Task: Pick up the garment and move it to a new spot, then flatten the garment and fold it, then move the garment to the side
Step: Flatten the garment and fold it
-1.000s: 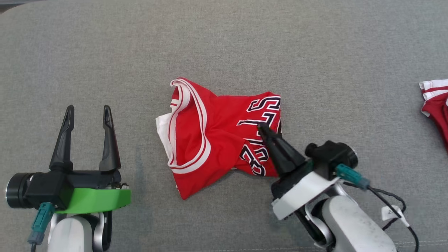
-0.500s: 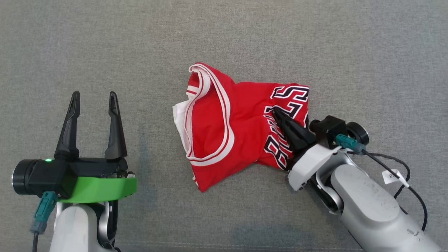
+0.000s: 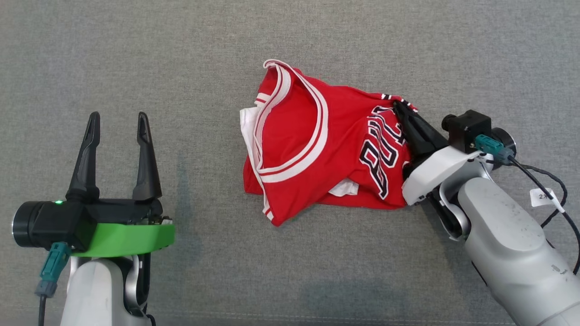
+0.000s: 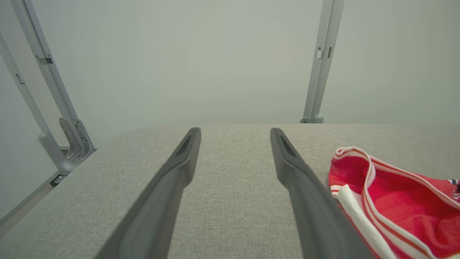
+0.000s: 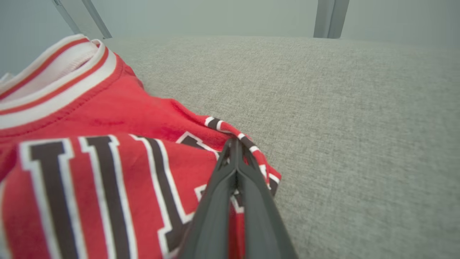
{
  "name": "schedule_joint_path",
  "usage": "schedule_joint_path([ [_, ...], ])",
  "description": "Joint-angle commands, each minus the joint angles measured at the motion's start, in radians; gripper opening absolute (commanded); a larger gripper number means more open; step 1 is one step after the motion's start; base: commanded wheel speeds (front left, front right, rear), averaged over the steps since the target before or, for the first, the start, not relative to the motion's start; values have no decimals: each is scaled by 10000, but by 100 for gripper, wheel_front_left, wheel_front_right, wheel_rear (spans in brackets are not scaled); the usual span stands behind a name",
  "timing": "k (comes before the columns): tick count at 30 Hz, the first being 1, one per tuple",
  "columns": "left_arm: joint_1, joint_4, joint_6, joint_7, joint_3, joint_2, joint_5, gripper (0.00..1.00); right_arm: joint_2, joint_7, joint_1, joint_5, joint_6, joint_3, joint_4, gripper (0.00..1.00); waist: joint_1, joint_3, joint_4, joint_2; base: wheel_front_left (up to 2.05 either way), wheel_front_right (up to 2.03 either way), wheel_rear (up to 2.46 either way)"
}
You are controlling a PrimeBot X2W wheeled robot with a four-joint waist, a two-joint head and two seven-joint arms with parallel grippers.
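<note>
Two grippers here: the left gripper (image 3: pixel 118 117) hangs with fingers spread, holding nothing, well left of the jersey (image 3: pixel 308 145). The right gripper (image 3: pixel 399 106) is pinched tight on its right edge. There's one jersey, red, white-trimmed and black-lettered, lying crumpled on the grey fabric tabletop (image 3: pixel 290 36).

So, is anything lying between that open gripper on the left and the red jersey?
Nothing visible does. Just the grey cloth surface lies between the left gripper and the red jersey, whose white-trimmed edge faces it.
</note>
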Motion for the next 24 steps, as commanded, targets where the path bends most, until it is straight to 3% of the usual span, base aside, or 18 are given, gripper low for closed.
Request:
schedule_joint_path([
  [1, -13, 20, -47, -2, 77, -8, 66, 100, -155, 45, 275, 108, -43, -200, -251, 0, 0, -81, -47, 0, 0, 0, 0],
  [8, 201, -5, -33, -2, 209, -10, 192, 100, -90, 15, 1217, 154, -33, -665, -2342, 0, 0, -438, -270, 0, 0, 0, 0],
  [9, 279, -31, -27, -2, 243, -9, 218, 100, -97, 14, 1628, 117, -32, -794, -2989, 41, 0, -578, -379, 0, 0, 0, 0],
  [10, 279, -31, -27, -2, 243, -9, 218, 100, -97, 14, 1628, 117, -32, -794, -2989, 41, 0, -578, -379, 0, 0, 0, 0],
  [11, 341, -36, -33, -2, 280, 3, 266, 100, -92, 14, 2014, 140, -32, -922, -3482, 100, 0, -702, -496, 0, 0, 0, 0],
  [17, 498, -56, -59, -2, 342, 78, 388, 100, -77, 13, 2845, -77, -32, -1531, -4347, 100, 0, -1022, -775, 0, 0, 0, 0],
  [24, 836, -142, 2, -2, 443, 219, 550, 100, 182, 12, 3932, -633, -32, -2978, -5562, 100, 0, -1510, -1042, 0, 0, 0, 0],
])
